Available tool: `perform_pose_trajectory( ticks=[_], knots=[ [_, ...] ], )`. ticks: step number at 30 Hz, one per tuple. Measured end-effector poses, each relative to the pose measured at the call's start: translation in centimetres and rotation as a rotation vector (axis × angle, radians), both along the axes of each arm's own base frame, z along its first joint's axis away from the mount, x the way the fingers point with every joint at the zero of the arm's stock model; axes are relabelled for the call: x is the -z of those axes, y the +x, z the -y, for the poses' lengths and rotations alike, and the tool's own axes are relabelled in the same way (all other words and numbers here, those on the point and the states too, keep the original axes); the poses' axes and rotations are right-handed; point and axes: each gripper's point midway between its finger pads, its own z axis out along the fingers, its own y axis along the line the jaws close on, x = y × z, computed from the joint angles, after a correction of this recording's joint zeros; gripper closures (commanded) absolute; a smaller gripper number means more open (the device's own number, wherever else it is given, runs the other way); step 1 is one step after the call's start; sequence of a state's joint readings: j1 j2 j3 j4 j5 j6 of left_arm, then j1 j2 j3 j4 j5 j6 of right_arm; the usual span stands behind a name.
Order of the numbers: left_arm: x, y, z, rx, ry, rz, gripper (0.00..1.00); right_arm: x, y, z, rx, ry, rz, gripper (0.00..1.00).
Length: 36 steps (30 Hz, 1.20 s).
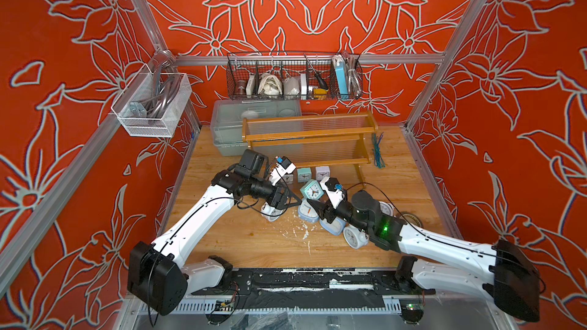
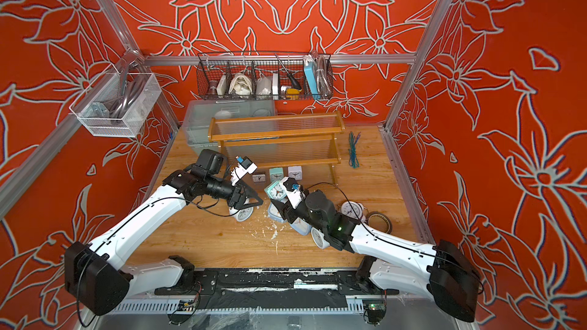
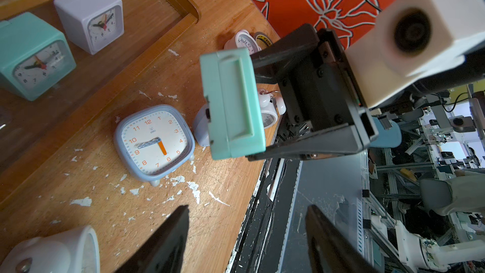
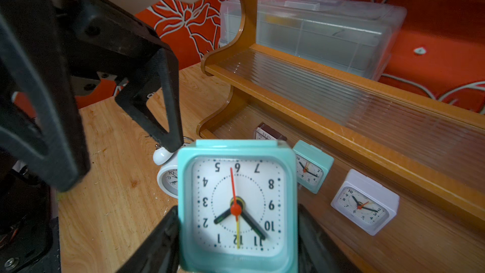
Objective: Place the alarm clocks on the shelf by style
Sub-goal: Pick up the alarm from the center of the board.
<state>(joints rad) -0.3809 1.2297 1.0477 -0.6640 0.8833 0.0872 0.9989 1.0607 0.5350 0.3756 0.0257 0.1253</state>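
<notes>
Placement is best done with the teal clock point(image 4: 237, 206), gripped between the right fingers point(image 4: 157, 245), kept level and lowered onto the shelf point(image 4: 288, 93) ahead of them beside the white clock point(image 4: 364, 203), the open, empty left fingers point(image 3: 168, 237) first brought in to take it from the right ones.

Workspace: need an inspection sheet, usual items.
Surface: wooden table, white flecks near the front centre.
Job's things: shelf has three small clocks on its bottom tier, none higher. The teal clock is held above the table. Two blue clocks and three bell clocks are on the table.
Clutter: tape roll, ties, bin behind the shelf.
Grippers: right gripper shut on the teal clock. Left gripper open, empty, over a bell clock.
Cables: black cables loop off both wrists near the clocks.
Surroundings: red floral walls, wire basket with tools, mesh basket with hoses.
</notes>
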Motion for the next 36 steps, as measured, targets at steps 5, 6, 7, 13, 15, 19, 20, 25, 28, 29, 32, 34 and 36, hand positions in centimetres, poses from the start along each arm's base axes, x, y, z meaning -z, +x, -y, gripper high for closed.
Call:
perform_pose_trajectory(
  ticks=[5,6,7,13,15,19,20,25,28,29,32,34,36],
  knots=[
    [0.0,0.1,0.0,-0.004,0.002,0.002,0.29,0.5,-0.7,-0.7,-0.026,-0.011,-0.005,0.49],
    [0.0,0.1,0.0,-0.005,0.002,0.004,0.29,0.6,-0.8,-0.8,-0.031,-0.014,-0.005,0.49],
    [0.0,0.2,0.0,-0.007,0.002,0.005,0.29,0.7,-0.9,-1.0,-0.037,-0.018,-0.005,0.49],
    [0.0,0.3,0.1,-0.007,0.001,0.010,0.29,1.4,-1.7,-1.7,-0.067,-0.041,-0.007,0.49],
    [0.0,0.2,0.1,-0.005,0.001,0.009,0.29,1.6,-1.9,-2.0,-0.079,-0.051,-0.005,0.49],
    [0.2,0.2,0.3,0.001,0.005,0.002,0.30,1.8,-2.4,-2.7,-0.111,-0.079,0.002,0.48],
    [0.3,0.2,0.3,0.003,0.006,-0.001,0.30,1.9,-2.5,-2.9,-0.121,-0.088,0.008,0.47],
    [1.0,0.1,0.6,0.013,0.018,-0.029,0.32,1.7,-2.9,-3.3,-0.160,-0.141,0.037,0.45],
    [1.5,0.0,0.7,0.019,0.027,-0.045,0.34,1.3,-3.0,-3.5,-0.182,-0.165,0.060,0.45],
    [1.6,-0.1,0.7,0.020,0.028,-0.049,0.35,1.2,-3.1,-3.6,-0.190,-0.169,0.066,0.44],
    [1.6,-0.1,0.7,0.021,0.030,-0.055,0.39,1.2,-3.3,-3.6,-0.212,-0.193,0.077,0.44],
    [1.6,-0.2,0.7,0.023,0.031,-0.054,0.42,1.4,-3.5,-3.7,-0.228,-0.209,0.081,0.44],
    [1.6,-0.3,0.8,0.027,0.030,-0.054,0.45,1.8,-3.7,-3.6,-0.242,-0.226,0.083,0.44]
  ],
)
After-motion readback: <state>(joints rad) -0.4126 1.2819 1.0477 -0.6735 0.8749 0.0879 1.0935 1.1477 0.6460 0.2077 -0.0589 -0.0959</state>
